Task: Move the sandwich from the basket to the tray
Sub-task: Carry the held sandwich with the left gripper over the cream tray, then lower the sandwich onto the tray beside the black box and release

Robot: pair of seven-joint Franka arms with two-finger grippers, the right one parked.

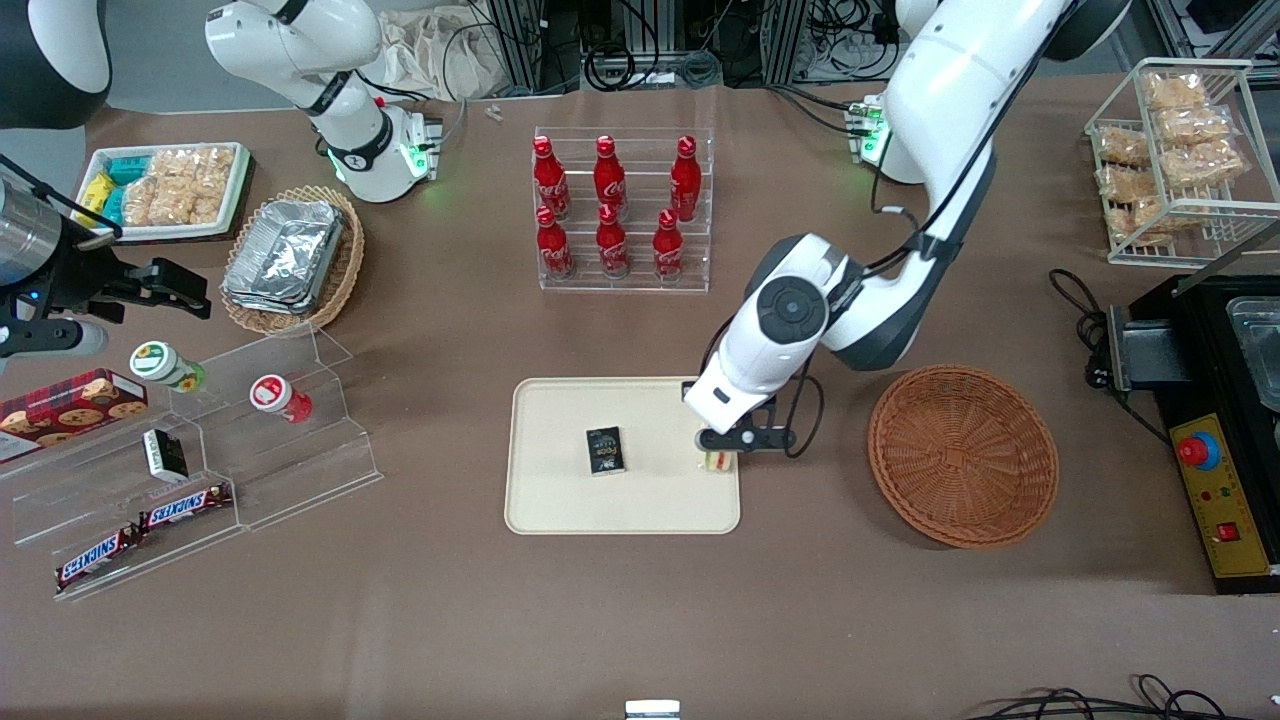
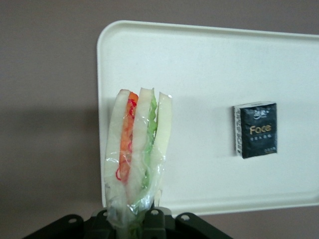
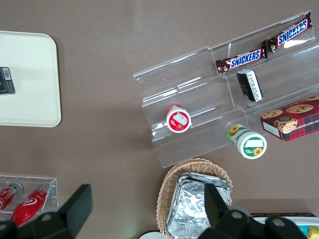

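Observation:
My left gripper (image 1: 720, 456) is shut on the wrapped sandwich (image 1: 717, 461) and holds it over the tray's (image 1: 560, 500) edge nearest the basket. In the left wrist view the sandwich (image 2: 137, 149) hangs from the fingers in clear wrap, white bread with orange-red and green filling, above the cream tray's (image 2: 209, 64) rim. The reddish-brown wicker basket (image 1: 962, 455) lies empty beside the tray, toward the working arm's end of the table.
A small black packet (image 1: 605, 449) lies on the tray, also in the wrist view (image 2: 255, 129). A clear rack of red cola bottles (image 1: 620, 210) stands farther from the camera. A clear stepped shelf with snacks (image 1: 200, 470) lies toward the parked arm's end.

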